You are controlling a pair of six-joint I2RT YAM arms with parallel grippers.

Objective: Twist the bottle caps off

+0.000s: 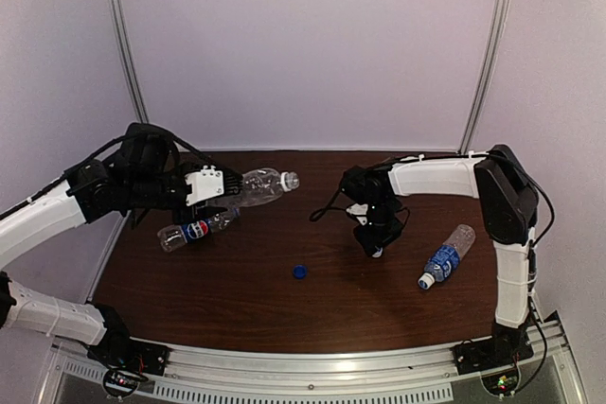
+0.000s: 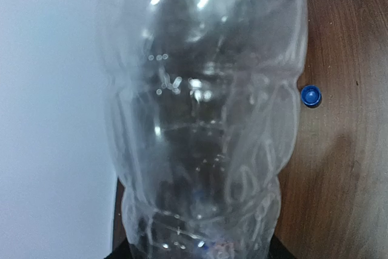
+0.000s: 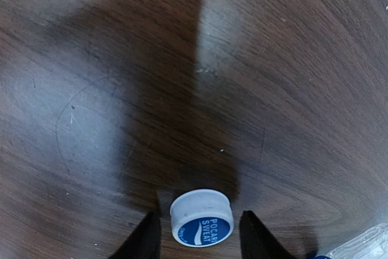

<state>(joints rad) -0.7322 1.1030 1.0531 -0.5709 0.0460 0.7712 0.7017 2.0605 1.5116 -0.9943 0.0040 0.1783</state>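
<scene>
Thin crinkled plastic, so the clear unlabelled bottle (image 1: 258, 186) at upper left of the top view should be light and easy to crush. The left end effector (image 1: 229, 191) pinches its base end, leaving the open neck (image 1: 291, 180) jutting free toward frame centre. Grip that stiff little neck across its rim. The right end effector (image 1: 376, 251) is spread, straddling a loose Pocari Sweat cap (image 3: 202, 219) on the counter (image 3: 273, 89).

Table (image 1: 246, 314): two bottles (image 1: 194, 231) (image 1: 443, 259), blue cap (image 1: 299, 272)
</scene>
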